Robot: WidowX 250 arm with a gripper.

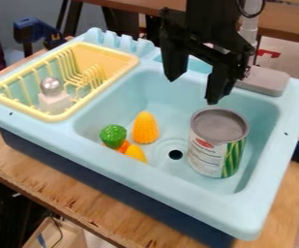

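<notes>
We look down on a toy sink (255, 213) set on a wooden counter (81, 202), with another wooden surface behind it at the top of the view. The black end effector (192, 91) hangs over the back part of the light blue basin, its two fingers pointing down and spread well apart, with nothing between them. Nearest to it we see the can (206, 150), standing upright in the basin toward the right of the view, below the right-hand finger; its top is plain gray, and its label shows white with green. Just left of the can, we find the dark round drain (175, 154) in the basin floor. Farther left lie a bumpy yellow-orange toy (145, 129), a green one (113, 136) with an orange piece (123, 147) partly under it, and a smaller yellow piece (136, 153) near the front wall. Beyond the basin, a yellow dish rack (56, 117) sits on the left side of the sink, holding a white object with a round silver top (53, 99). A gray block (266, 80) rests at the back right rim, and a blue clamp (35, 30) shows behind the rack.
</notes>
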